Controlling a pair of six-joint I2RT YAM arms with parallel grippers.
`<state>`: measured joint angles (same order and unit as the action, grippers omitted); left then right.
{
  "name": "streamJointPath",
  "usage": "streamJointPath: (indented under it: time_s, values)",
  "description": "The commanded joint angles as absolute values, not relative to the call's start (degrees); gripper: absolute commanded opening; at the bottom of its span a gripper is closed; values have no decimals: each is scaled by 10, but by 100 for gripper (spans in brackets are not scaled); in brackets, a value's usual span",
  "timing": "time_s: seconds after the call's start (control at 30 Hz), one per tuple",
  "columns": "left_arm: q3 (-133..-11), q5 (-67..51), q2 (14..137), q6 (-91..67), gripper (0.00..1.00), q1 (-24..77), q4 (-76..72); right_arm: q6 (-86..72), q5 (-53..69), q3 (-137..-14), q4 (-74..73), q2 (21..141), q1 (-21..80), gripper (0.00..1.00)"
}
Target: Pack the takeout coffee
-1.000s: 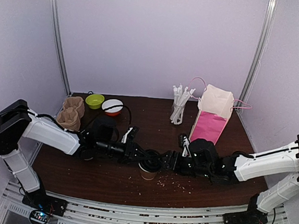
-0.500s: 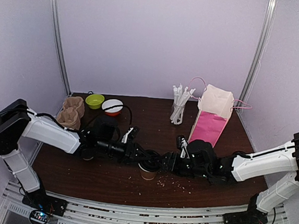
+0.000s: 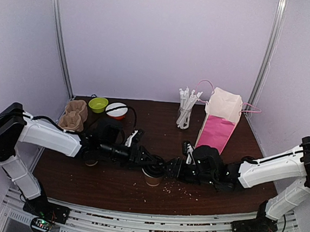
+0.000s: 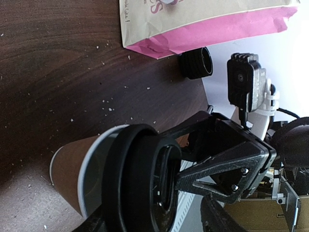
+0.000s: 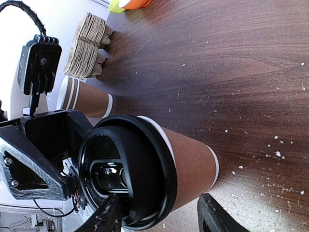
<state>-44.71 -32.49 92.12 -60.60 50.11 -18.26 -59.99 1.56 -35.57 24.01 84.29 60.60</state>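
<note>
The takeout coffee (image 3: 153, 176), a brown paper cup with a black lid, stands upright near the table's front centre. My left gripper (image 3: 149, 163) reaches it from the left and my right gripper (image 3: 167, 168) from the right, and their tips meet over the lid. In the left wrist view the lid (image 4: 137, 183) fills the foreground, and my open left gripper (image 4: 152, 220) has one finger by the cup wall and one past the lid top. In the right wrist view the cup (image 5: 188, 164) lies just beyond my open right gripper (image 5: 159, 210). The cup's white rim shows beside the lid.
A pink and cream paper bag (image 3: 219, 121) stands open at the back right, with a glass of white stirrers (image 3: 185, 110) left of it. A stack of black lids (image 4: 197, 63) sits near the bag. Lidless cups (image 5: 87, 99), cardboard carriers (image 3: 72, 117) and two bowls (image 3: 107, 107) are at the left.
My right arm has edged a little to the left toward the cup. The left gripper has shifted slightly at the lid. The cup has stayed in place.
</note>
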Motion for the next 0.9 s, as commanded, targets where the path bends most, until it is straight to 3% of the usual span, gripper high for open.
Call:
streamJointPath:
  time_s: [0.0, 0.3, 0.87]
  values:
    - [-469, -311, 897, -577, 61, 504, -160, -601, 16, -356, 238, 854, 602, 55]
    - [-490, -299, 885, -545, 74, 504, -110, -600, 18, -361, 237, 858, 603, 55]
    - [-504, -253, 850, -503, 79, 504, -30, -599, 23, -369, 235, 865, 603, 54]
